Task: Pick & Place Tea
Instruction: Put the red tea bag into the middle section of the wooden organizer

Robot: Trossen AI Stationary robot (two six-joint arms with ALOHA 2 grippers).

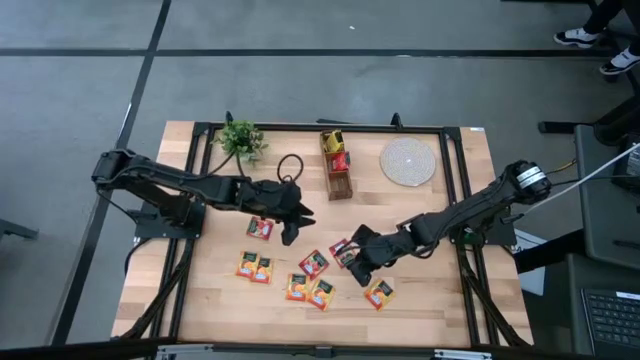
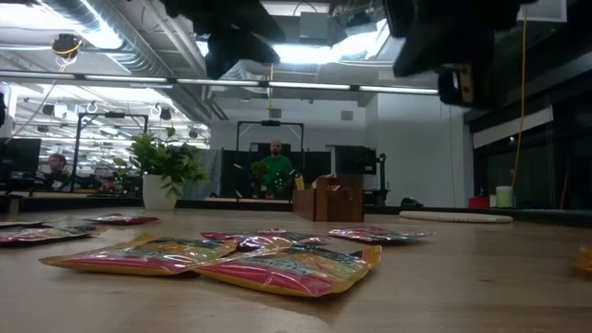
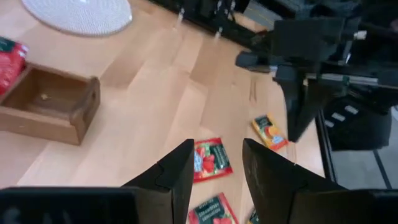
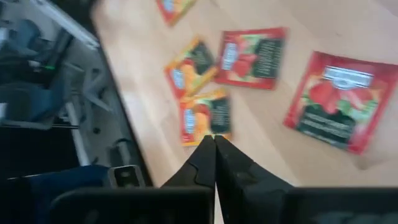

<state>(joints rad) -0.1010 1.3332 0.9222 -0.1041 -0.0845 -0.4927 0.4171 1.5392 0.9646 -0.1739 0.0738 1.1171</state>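
Several flat tea sachets in red and orange lie loose on the wooden table, among them a red one (image 1: pixel 260 228), a red one (image 1: pixel 313 262) and an orange one (image 1: pixel 379 292). My left gripper (image 1: pixel 293 226) hovers open above the table's middle, over a red sachet (image 3: pixel 211 158), with nothing between its fingers. Right of the middle my right gripper (image 1: pixel 356 270) is shut and empty. In the right wrist view its tips (image 4: pixel 215 144) stand over an orange sachet (image 4: pixel 205 118) and near a red one (image 4: pixel 339 109).
An open wooden box (image 1: pixel 340 178) with sachets in its far end (image 1: pixel 335 145) stands at the middle back. A round pale woven mat (image 1: pixel 407 161) lies to its right and a small potted plant (image 1: pixel 240 138) stands at the back left. Bare wood lies along the near edge.
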